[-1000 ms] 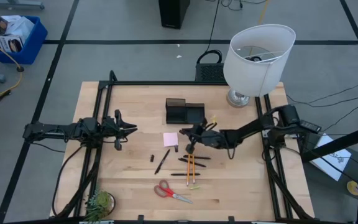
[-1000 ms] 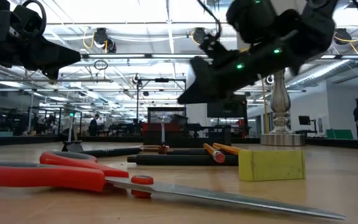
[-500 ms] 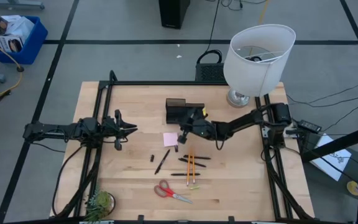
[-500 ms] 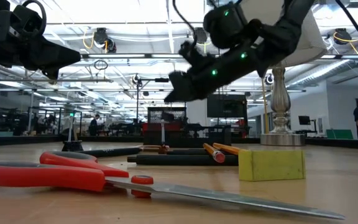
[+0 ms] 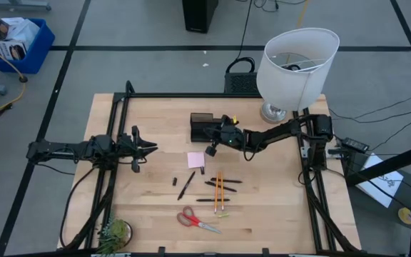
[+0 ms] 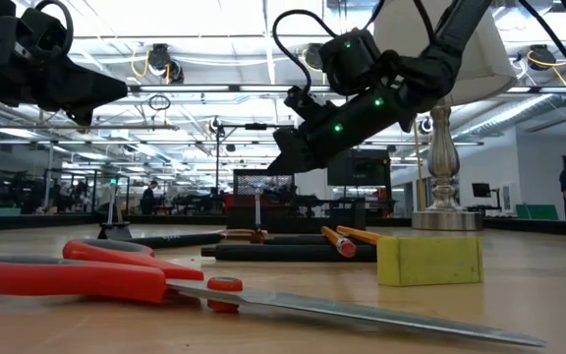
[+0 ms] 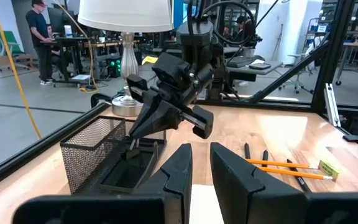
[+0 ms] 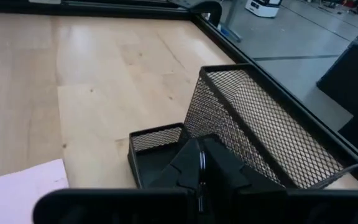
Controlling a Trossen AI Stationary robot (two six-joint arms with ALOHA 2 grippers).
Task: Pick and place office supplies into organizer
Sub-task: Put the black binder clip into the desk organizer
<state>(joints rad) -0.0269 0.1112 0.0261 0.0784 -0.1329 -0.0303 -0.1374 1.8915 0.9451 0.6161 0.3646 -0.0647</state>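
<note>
Two arms are over the table, and only the right one is at work. From above, the right gripper hangs over the near edge of the organizer, a black mesh box at the table's middle rear, with the pink sticky-note pad just in front of it. The overhead view does not show how the fingers stand. The right wrist view settles it: the two dark fingers are pressed together, clenched, directly above the organizer's low tray compartment, with the taller mesh cup section beside it. Whether anything thin is pinched between them I cannot tell. A corner of the pink pad shows there too.

The left wrist view gives a side look the others lack: the right gripper points down into the organizer, lamp behind, and two pencils and dark pens lie on the wood beyond. A person stands far off in the room.

The left gripper hangs over the table's left side, well apart from the supplies, its fingers nearly together with a slim gap, holding nothing.

Only the low view shows the red-handled scissors close up, with a yellow eraser near the pencils. From above, the scissors lie toward the front edge, the plant at the front left corner.
</note>
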